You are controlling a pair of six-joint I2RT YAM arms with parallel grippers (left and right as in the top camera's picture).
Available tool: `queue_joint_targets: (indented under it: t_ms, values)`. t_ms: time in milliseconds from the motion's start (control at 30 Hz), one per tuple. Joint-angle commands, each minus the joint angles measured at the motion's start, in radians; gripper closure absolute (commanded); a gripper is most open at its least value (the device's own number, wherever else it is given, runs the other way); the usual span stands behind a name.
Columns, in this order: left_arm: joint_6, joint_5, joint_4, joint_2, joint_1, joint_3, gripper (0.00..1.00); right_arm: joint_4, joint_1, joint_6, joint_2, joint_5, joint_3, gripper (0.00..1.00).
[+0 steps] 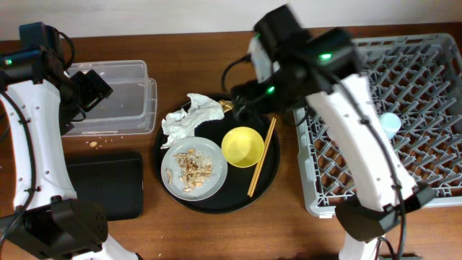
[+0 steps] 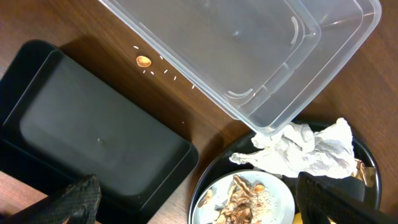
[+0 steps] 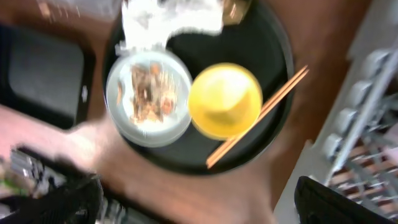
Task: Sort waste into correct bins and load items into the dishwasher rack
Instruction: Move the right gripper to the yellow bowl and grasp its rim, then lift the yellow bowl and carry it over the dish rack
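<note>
1. The left gripper [image 2: 200, 202] hangs with its jaws spread wide and empty, on the left side of the wooden table [image 1: 180, 238].
2. The clear rectangular plastic tub [image 2: 249, 56] lies far left. The shallow black rectangular tray [image 2: 93, 137] sits nearer, and a strip of bare table with a few crumbs [image 2: 143, 60] runs between them.
3. The large round black tray [image 1: 268, 175] fills the middle. Its left rim comes close to both bins, and only a narrow band of table separates its right rim from the rack.
4. On it, the crumpled white paper tissue [image 1: 191, 115] lies at the far-left edge.
5. The small gold-brown wrapper [image 1: 227, 107] lies just right of the tissue.
6. The round pale-grey plate [image 1: 213, 180], holding the beige-brown food scraps [image 1: 189, 166], sits near-left, just beside the yellow bowl [image 1: 242, 146].
7. The thin wooden chopsticks [image 1: 261, 157] slant along the bowl's right side.
8. The right gripper [image 3: 196, 202] hovers above this tray with its jaws wide and nothing between them.
9. The large grey plastic grid rack [image 1: 433, 58] takes up the right side, with the small light-blue cup [image 1: 390, 124] among its pegs.
</note>
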Motion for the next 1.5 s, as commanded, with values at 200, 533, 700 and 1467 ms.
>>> queue_joint_targets:
  t_ms: [200,533,700,1467]
  values:
    - [-0.009,-0.008,-0.001,-0.029,0.005,0.018,0.01,0.357,0.098,0.496,0.000,0.181,-0.442,0.20]
    - [-0.009,-0.008,-0.001,-0.029,0.005,0.018,0.01,0.724,0.114,0.740,0.070,0.164,-0.674,0.32]
    - [-0.009,-0.008,-0.001,-0.029,0.005,0.018,0.01,0.741,0.128,0.772,0.137,0.145,-0.674,0.33]
    - [-0.009,-0.008,-0.001,-0.029,0.005,0.018,0.01,0.765,0.140,0.846,0.265,0.167,-0.670,0.64]
